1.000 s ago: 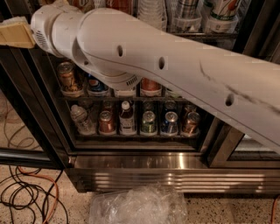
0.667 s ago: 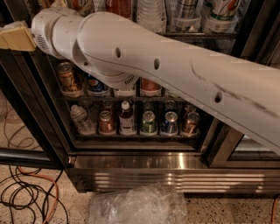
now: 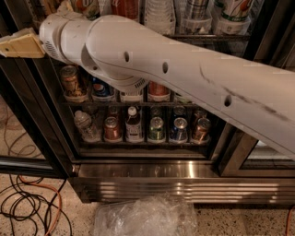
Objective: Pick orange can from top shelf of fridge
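Observation:
The fridge [image 3: 152,182] fills the view, dark-framed with a ribbed steel base. The top shelf [image 3: 207,37] runs along the upper edge, with translucent white trays holding cans and bottles. An orange-red can body [image 3: 123,7] stands there, its lid cut off by the frame edge; I cannot tell for sure that it is the orange can. My white arm [image 3: 184,78] crosses the view from right to left. My gripper [image 3: 20,46], beige-tipped, is at the far left in front of the fridge's left frame, below and left of the top shelf, holding nothing that I can see.
Lower racks hold a gold-brown can [image 3: 71,80], a red can [image 3: 158,90], a small bottle [image 3: 132,123] and several more cans. A crumpled clear plastic bag [image 3: 143,215] lies on the floor in front. Cables [image 3: 27,203] lie at lower left. A door frame [image 3: 235,147] stands at right.
The gripper has dropped slightly and shifted a little right; the arm has followed. Nothing in the fridge has moved.

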You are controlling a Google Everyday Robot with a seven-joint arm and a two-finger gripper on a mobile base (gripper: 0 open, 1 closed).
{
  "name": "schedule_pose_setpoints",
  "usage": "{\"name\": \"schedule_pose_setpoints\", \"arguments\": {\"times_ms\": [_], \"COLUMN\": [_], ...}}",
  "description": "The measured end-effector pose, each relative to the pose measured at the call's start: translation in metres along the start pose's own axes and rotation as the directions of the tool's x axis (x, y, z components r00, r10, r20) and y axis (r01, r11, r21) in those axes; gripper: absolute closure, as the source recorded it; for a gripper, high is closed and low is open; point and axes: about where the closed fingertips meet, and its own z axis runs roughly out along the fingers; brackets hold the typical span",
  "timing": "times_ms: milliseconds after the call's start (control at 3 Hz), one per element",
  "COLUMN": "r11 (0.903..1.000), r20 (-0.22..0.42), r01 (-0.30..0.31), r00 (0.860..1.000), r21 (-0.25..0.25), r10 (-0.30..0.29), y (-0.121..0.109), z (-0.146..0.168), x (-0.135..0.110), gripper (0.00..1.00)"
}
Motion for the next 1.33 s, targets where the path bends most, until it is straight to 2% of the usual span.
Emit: {"name": "schedule_pose_setpoints", "arguments": {"times_ms": [333, 667, 1333], "r11": [0.9995, 0.9955, 0.9848], "r20": [-0.007, -0.01, 0.009], "r01": [0.028, 0.08, 0.14], "r00": [1.0, 0.997, 0.99], "r21": [0.017, 0.05, 0.102], "r10": [-0.028, -0.08, -0.142], "y": [-0.011, -0.033, -0.066], "z": [0.002, 0.01, 0.039], "x": [0.004, 0.008, 0.009], "gripper": [0.0, 0.0, 0.0]}}
